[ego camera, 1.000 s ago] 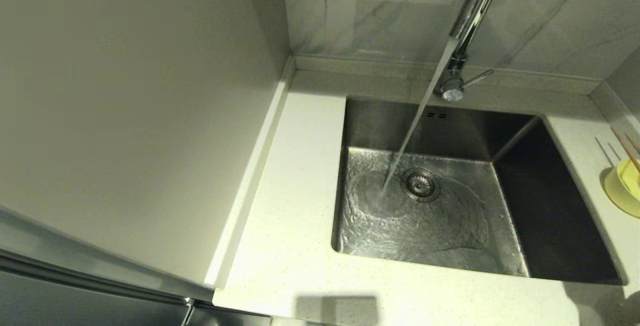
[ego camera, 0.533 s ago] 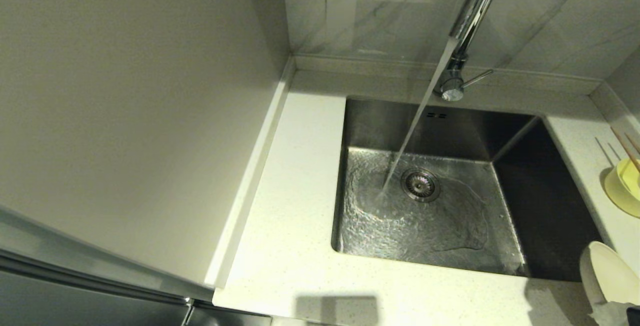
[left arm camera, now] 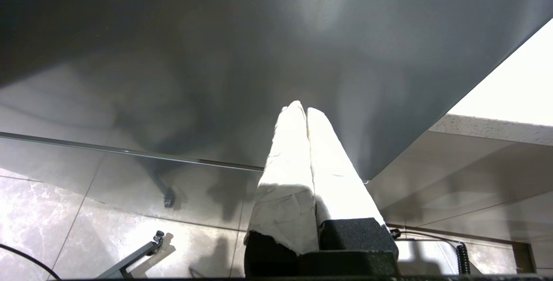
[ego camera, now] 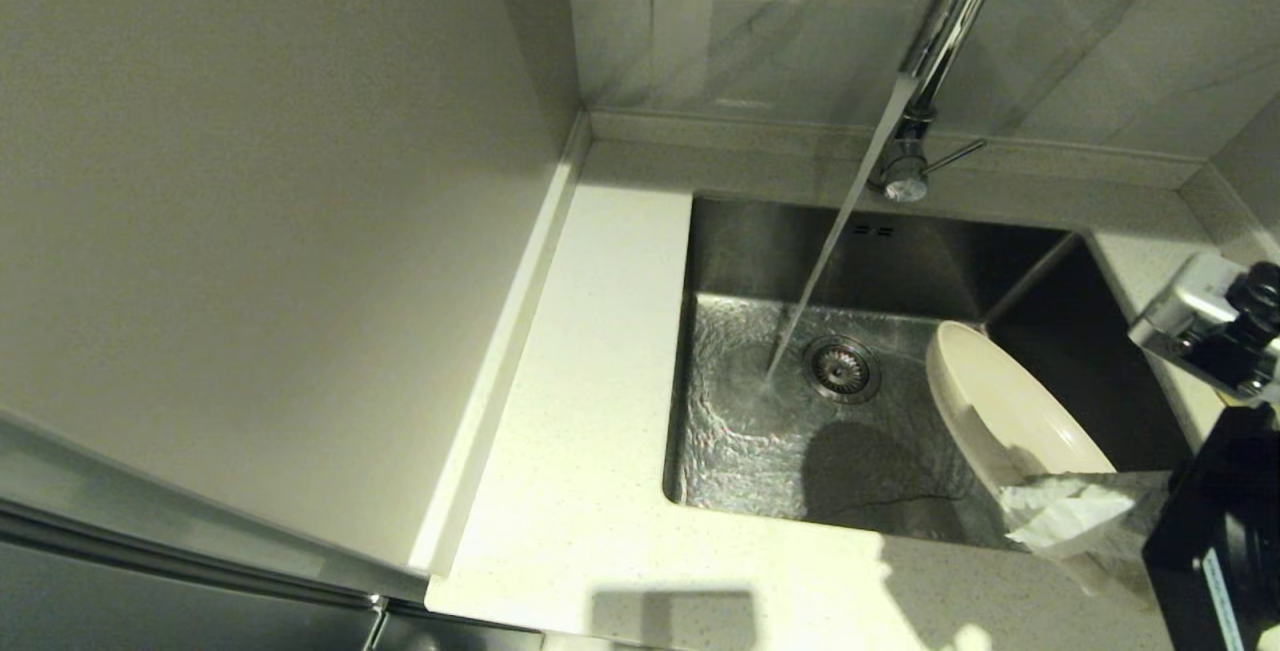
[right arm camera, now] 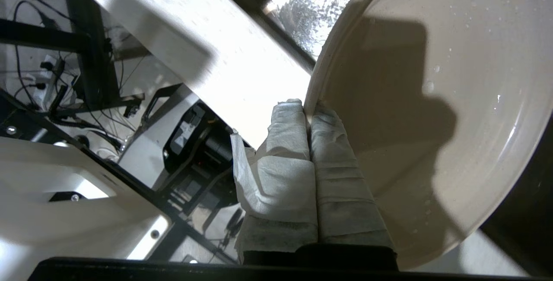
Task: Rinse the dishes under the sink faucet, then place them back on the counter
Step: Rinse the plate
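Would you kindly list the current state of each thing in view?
Faucet: running, water falling beside the drain.
Plate: tilted over the sink, held by its rim, not under the stream.
Right gripper: shut on the plate.
Left gripper: shut, empty, in front of the counter.
Sink: wet.

A big plain grey panel [ego camera: 250, 231] stands on the left. Behind are grey-veined marble wall tiles [ego camera: 1100, 31]. Down below, the shiny marbled floor [left arm camera: 65, 229] has black cables on it.
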